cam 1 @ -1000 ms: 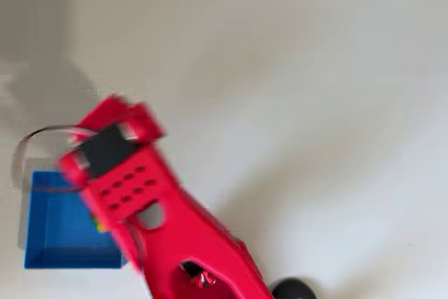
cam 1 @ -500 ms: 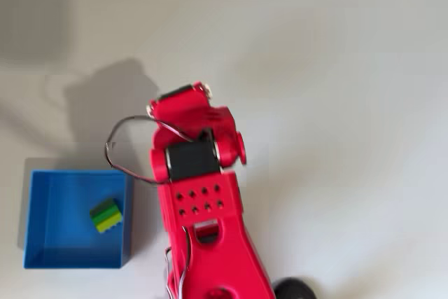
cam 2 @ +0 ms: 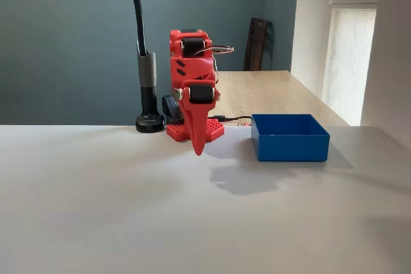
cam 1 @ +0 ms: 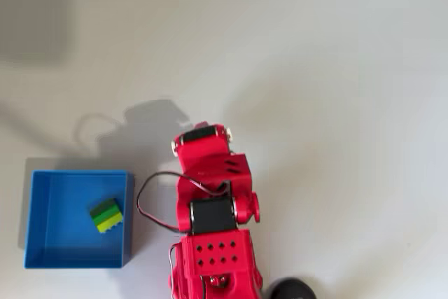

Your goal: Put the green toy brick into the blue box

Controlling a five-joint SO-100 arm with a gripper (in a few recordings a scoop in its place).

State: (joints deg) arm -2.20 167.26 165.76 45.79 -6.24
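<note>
Overhead view is showing the green toy brick (cam 1: 106, 216) lying inside the blue box (cam 1: 42, 260), near the right side of the tray floor (lime part toward the lower edge of the picture, darker green part above it). Fixed view is showing the claw (cam 2: 198, 148) pointing down at a slant, its tip hanging just above the white counter (cam 2: 96, 210) and well apart from the box. Its fingers are sitting pressed together, gripping nothing. A black lamp post (cam 2: 148, 88) is standing behind the red arm (cam 1: 213, 243).
</note>
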